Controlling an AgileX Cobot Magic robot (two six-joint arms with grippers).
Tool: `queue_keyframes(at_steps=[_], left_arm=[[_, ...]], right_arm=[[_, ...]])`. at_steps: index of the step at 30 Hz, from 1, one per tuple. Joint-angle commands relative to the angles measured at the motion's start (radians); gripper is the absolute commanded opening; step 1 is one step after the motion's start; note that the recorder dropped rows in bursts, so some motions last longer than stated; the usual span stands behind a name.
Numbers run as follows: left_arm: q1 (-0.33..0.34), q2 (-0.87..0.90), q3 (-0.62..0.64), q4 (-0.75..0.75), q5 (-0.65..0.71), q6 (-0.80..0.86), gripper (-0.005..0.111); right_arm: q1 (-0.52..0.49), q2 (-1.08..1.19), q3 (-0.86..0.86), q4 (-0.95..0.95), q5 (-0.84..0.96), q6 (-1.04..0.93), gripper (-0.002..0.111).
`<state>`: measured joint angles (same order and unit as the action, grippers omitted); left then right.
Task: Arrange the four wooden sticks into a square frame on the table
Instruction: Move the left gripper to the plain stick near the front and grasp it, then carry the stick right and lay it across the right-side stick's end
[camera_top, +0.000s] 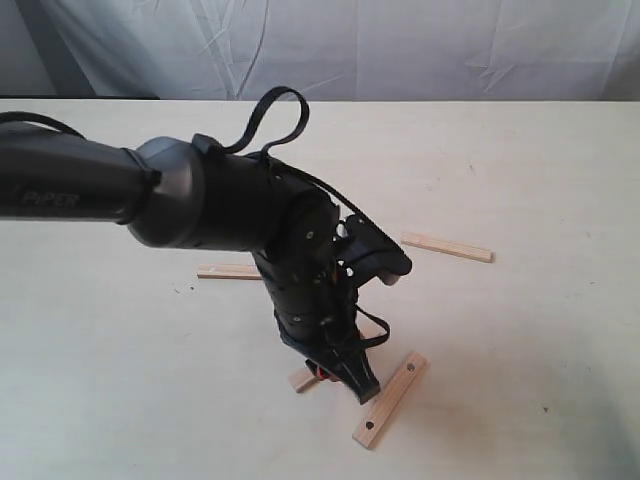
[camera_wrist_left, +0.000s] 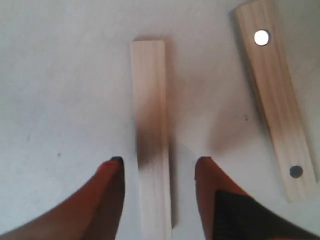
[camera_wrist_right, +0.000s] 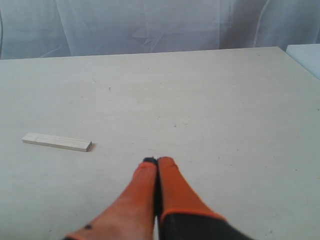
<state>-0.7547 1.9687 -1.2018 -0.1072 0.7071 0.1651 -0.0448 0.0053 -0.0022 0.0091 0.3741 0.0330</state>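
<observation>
Four tan wooden sticks lie apart on the pale table (camera_top: 530, 330), forming no square. One plain stick (camera_wrist_left: 150, 100) runs lengthwise between the fingers of my left gripper (camera_wrist_left: 159, 162). That gripper is open, with a gap on each side of the stick. In the exterior view this stick (camera_top: 303, 380) is mostly hidden under the gripper (camera_top: 345, 378). A stick with two holes (camera_wrist_left: 275, 95) lies just beside it (camera_top: 390, 398). A third stick (camera_top: 448, 247) lies further back on the right, also seen in the right wrist view (camera_wrist_right: 56, 142). The fourth stick (camera_top: 226, 271) is half hidden behind the arm. My right gripper (camera_wrist_right: 156, 161) is shut and empty.
The black left arm (camera_top: 200, 200) reaches in from the left over the middle of the table and hides part of it. A white cloth backdrop (camera_top: 400, 45) hangs behind the far edge. The right arm does not show in the exterior view.
</observation>
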Motion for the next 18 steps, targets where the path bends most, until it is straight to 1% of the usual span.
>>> queue_keyframes(at_steps=[1,3,4,5,6,7,8,11,13,15,16,18], left_arm=[[-0.005,0.039,-0.004,-0.003,-0.037,0.002,0.045],[-0.005,0.045,-0.004,-0.003,-0.038,0.002,0.044],[-0.005,0.047,-0.004,-0.001,-0.038,0.002,0.041],[-0.005,0.047,-0.004,-0.001,-0.035,0.002,0.030],[-0.005,0.047,-0.004,-0.001,-0.031,0.002,0.022],[-0.005,0.047,-0.004,-0.003,-0.028,0.002,0.008],[-0.005,0.047,-0.012,-0.001,-0.026,-0.001,0.000],[-0.005,0.043,-0.094,0.015,-0.004,-0.041,0.000],[-0.005,0.043,-0.194,0.031,-0.010,-0.120,0.000],[-0.005,0.045,-0.274,0.089,-0.059,-0.217,0.000],[-0.005,0.047,-0.306,0.134,-0.093,-0.293,0.000],[-0.005,0.059,-0.341,0.188,-0.112,-0.364,0.000]], right_arm=[[-0.002,-0.005,0.002,0.001,-0.009,-0.003,0.000],[-0.002,-0.005,0.002,0.001,-0.009,-0.003,0.000],[-0.002,-0.005,0.002,0.001,-0.009,-0.003,0.000],[-0.002,-0.005,0.002,0.001,-0.009,-0.003,0.000],[-0.002,-0.005,0.002,0.001,-0.009,-0.003,0.000],[-0.002,-0.005,0.002,0.001,-0.009,-0.003,0.000],[-0.002,-0.005,0.002,0.001,-0.009,-0.003,0.000],[-0.002,-0.005,0.002,0.001,-0.012,-0.003,0.000],[-0.002,-0.005,0.002,0.001,-0.012,-0.003,0.000],[-0.002,-0.005,0.002,0.001,-0.012,-0.003,0.000],[-0.002,-0.005,0.002,0.001,-0.012,-0.003,0.000],[-0.002,-0.005,0.002,0.001,-0.012,-0.003,0.000]])
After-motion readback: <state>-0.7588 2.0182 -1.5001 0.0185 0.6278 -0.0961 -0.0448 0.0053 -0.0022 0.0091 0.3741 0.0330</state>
